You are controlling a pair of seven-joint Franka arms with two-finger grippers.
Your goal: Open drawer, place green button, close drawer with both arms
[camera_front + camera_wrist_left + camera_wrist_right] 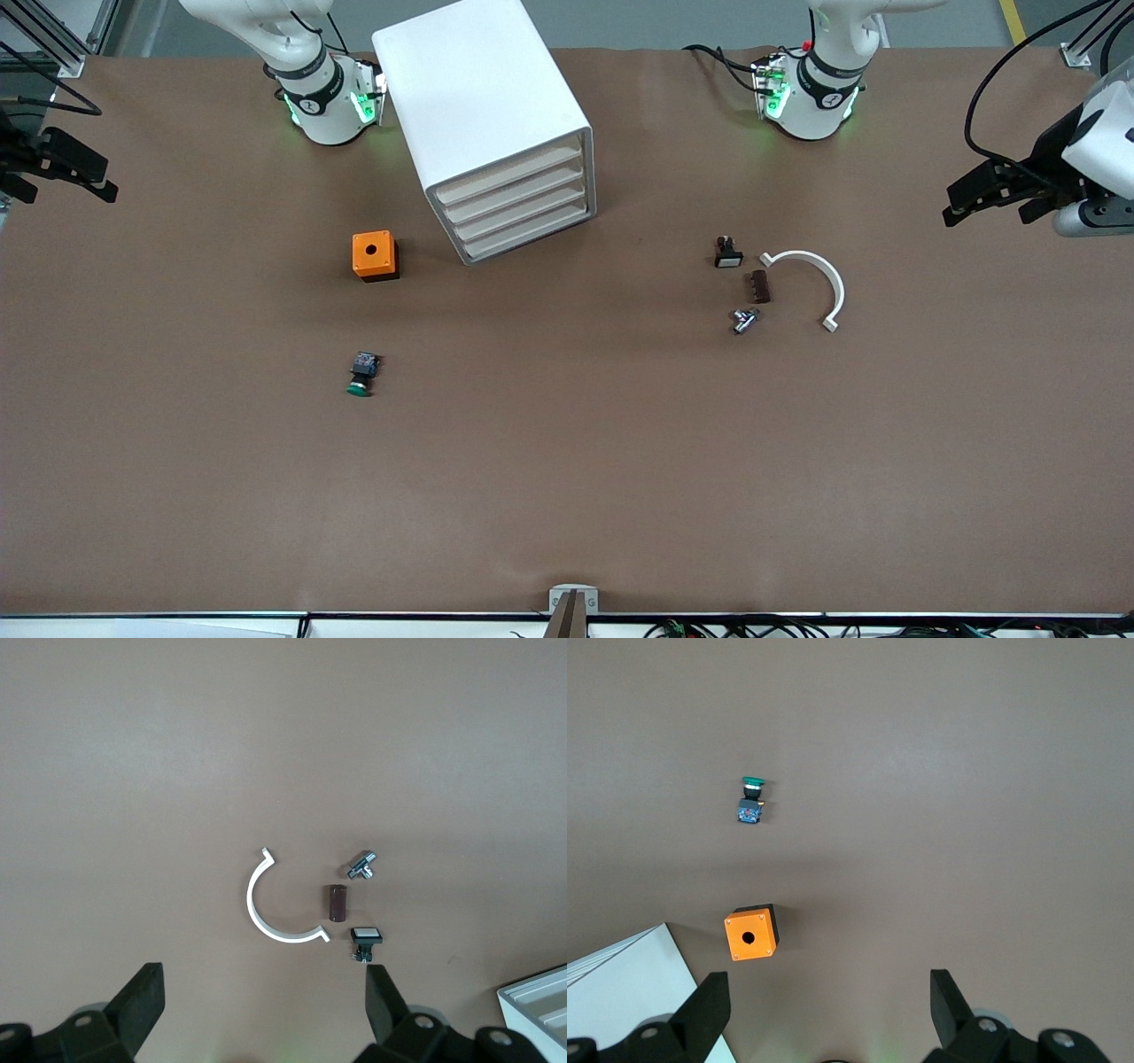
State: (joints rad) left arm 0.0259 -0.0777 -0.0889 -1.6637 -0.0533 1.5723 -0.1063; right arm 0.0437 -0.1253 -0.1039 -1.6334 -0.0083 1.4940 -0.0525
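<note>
On the brown tabletop [567, 478], the button [361, 374] lies on its side toward the right arm's end, its green cap pointing at the front camera and its dark boxy body just above that in the front view. An orange box with a hole [375, 255] sits farther from the front camera than the button, well apart from it. Beside the box, toward the middle of the tabletop, stands a white drawer cabinet [496, 124], turned at an angle, with all four drawers closed.

Toward the left arm's end lies a cluster of small parts: a black-and-white switch [728, 253], a small brown block [760, 286] just beside it, a small metal piece [742, 321] nearer the front camera, and a curved white bracket [815, 283] arcing beside them.

The right claw [824, 1010] hangs in the air at the right arm's edge of the tabletop, fingers spread wide and empty. The left claw [264, 1001] hangs at the left arm's edge, likewise spread wide with nothing between its fingers. Neither touches anything.
</note>
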